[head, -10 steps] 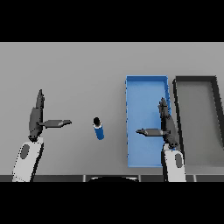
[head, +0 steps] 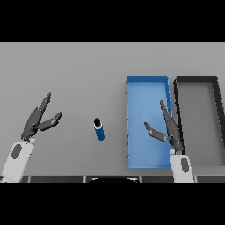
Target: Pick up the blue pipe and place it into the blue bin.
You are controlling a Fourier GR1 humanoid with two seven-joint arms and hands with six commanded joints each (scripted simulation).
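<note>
Blue pipe (head: 99,128) stands on the grey table (head: 79,74); spread right hand (head: 169,129) partly hides blue bin (head: 145,88), left hand (head: 38,119) spread far left.

A flat, plain grey bench (head: 79,70) fills the view. A short blue cylindrical pipe (head: 99,129) with a dark top end stands on it near the middle. To its right lies a shallow rectangular blue bin (head: 130,127), and just beside that a dark grey rectangular bin (head: 218,118).

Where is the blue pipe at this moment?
In the head view, the blue pipe stands on the grey table, between the left hand and the blue bin.
</note>
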